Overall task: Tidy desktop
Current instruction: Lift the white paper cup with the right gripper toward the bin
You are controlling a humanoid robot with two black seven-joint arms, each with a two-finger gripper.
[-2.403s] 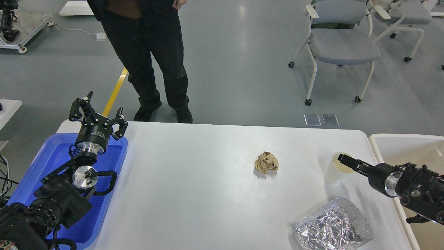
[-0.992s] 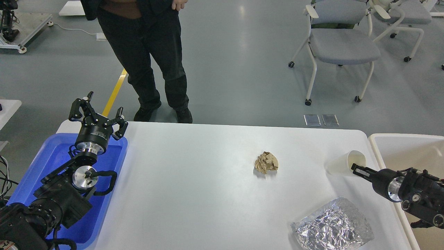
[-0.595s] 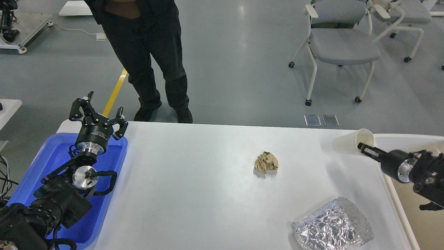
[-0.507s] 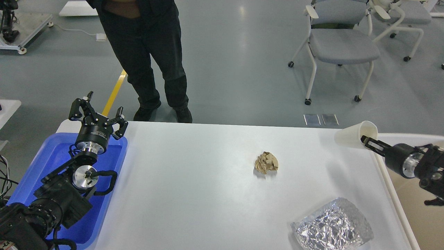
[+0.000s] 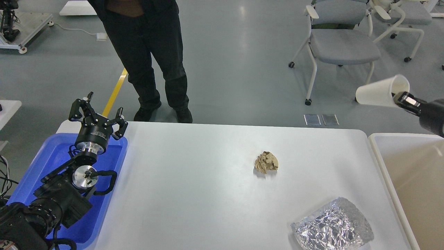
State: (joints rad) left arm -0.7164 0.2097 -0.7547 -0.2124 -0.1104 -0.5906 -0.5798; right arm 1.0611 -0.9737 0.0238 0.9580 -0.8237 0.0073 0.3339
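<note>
The white desktop point(image 5: 194, 180) fills the middle of the head view. A crumpled brown paper ball point(image 5: 266, 162) lies on it right of centre. A crumpled silver foil bag point(image 5: 332, 225) lies near the front right corner. My right gripper point(image 5: 399, 99) is shut on the rim of a white paper cup point(image 5: 380, 92), holding it tipped on its side, high above the desktop's far right corner. My left gripper point(image 5: 97, 113) is open and empty, pointing up above the blue tray point(image 5: 38, 166).
A cream-coloured bin point(image 5: 412, 173) stands right of the desktop. A person in black trousers point(image 5: 152, 62) stands at the far edge. Grey wheeled chairs point(image 5: 341, 45) stand on the floor at the back right.
My right gripper has lifted the paper cup off the desktop and carried it up and to the right. The left arm has not moved.
</note>
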